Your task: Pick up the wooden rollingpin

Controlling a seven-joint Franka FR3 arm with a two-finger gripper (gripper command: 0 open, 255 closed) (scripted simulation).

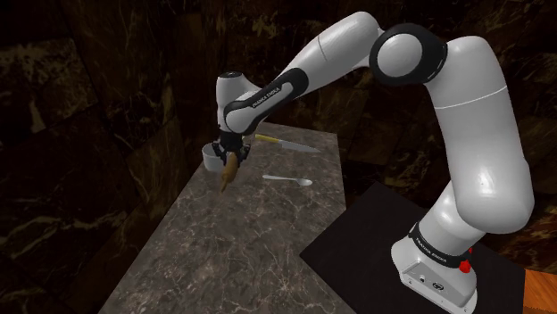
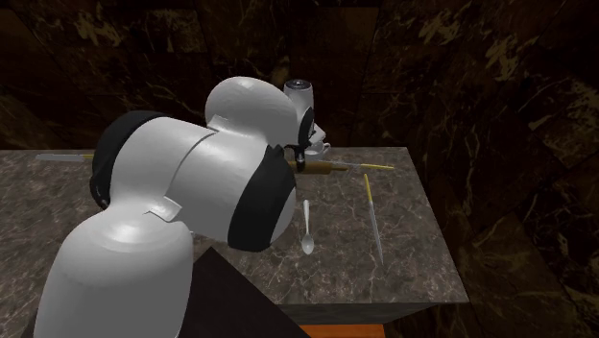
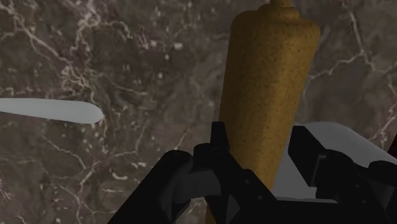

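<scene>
Rollingpin [image 3: 270, 83] in gripper [image 3: 261, 141] over stone counter [image 3: 127, 57].

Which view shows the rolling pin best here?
The wrist view: the rolling pin looms close, clasped by the gripper. The shoulder view shows it small and distant; in the second exterior view the arm hides part.

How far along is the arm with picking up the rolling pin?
Done: the fingers clasp the brown rolling pin, so the grasp looks made. In hand: the lift. In the shoulder view the pin hangs tilted over the marble counter, though I cannot tell if its lower end is clear. Left: raise it well clear of the counter, away from the spoon and knife.
</scene>
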